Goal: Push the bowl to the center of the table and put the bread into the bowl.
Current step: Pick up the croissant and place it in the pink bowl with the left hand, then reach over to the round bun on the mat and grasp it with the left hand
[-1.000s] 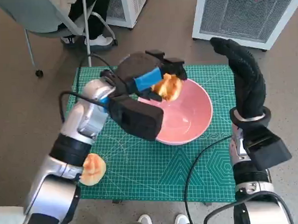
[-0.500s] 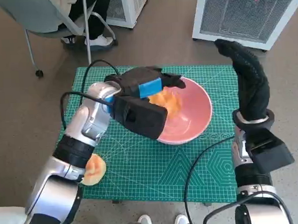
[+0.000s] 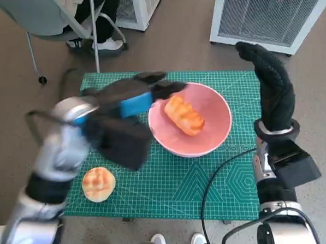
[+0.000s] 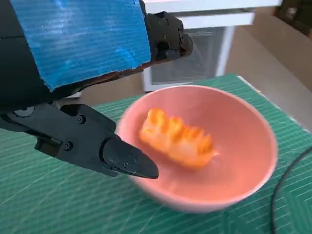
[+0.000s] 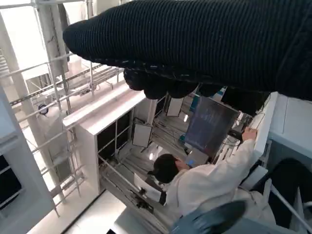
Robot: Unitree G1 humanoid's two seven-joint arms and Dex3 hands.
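Observation:
The pink bowl (image 3: 207,131) sits on the green mat right of centre, and a long orange bread (image 3: 184,115) lies inside it; the left wrist view shows the same bread (image 4: 176,138) in the bowl (image 4: 229,180). My left hand (image 3: 134,99) hovers blurred just left of the bowl's rim, fingers apart and holding nothing; its black fingers (image 4: 122,161) point at the rim. A round bread roll (image 3: 98,184) lies on the mat near its front left corner. My right hand (image 3: 272,89) is raised at the table's right edge, empty, its glove (image 5: 204,44) across the top of the right wrist view.
The green cutting mat (image 3: 172,187) covers the small table. A white grilled unit (image 3: 272,12) stands behind the table, and a chair with a seated person's feet (image 3: 101,44) is at the back left. A black cable (image 3: 215,179) crosses the mat's front right. A person (image 5: 195,183) shows in the right wrist view.
My left hand has let the long bread go into the bowl and drawn back to the left. The right arm has hardly moved.

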